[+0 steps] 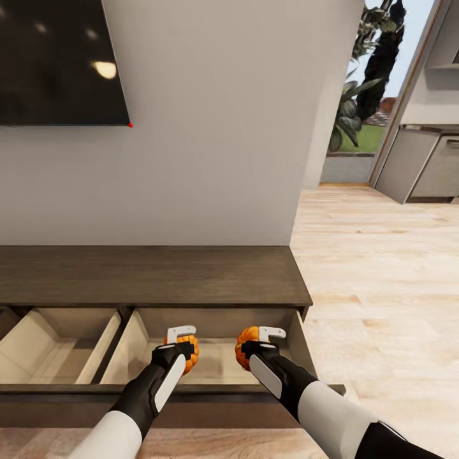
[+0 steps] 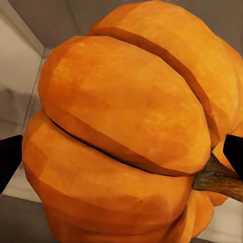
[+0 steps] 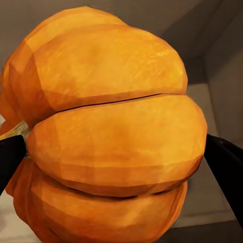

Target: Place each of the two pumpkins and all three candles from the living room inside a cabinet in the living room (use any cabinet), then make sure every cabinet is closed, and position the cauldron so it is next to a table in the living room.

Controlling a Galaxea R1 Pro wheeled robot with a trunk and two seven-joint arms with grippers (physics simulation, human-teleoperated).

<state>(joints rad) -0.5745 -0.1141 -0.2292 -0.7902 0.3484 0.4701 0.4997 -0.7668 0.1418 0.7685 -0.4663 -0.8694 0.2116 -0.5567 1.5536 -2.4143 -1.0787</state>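
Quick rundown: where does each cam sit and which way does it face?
Head view: on the head, facing forward and down at the open cabinet; both forearms show, left pincer and right pincer each holding a pumpkin.
Left wrist view: near the left pincer, facing the left pumpkin; dark fingertips show.
Right wrist view: same, right pumpkin.
Shared: both pumpkins, pale drawer inside.

Even, soft simulator light with no harsh shadows. Daylight brightens the doorway (image 1: pixel 376 89) far right of the grippers, while ceiling lamps glare as blurred spots on the dark screen (image 1: pixel 57 57) above them. The drawer (image 1: pixel 217 363) beneath is faintly shaded. Wrist views are sharp but coarse, faceted up close.
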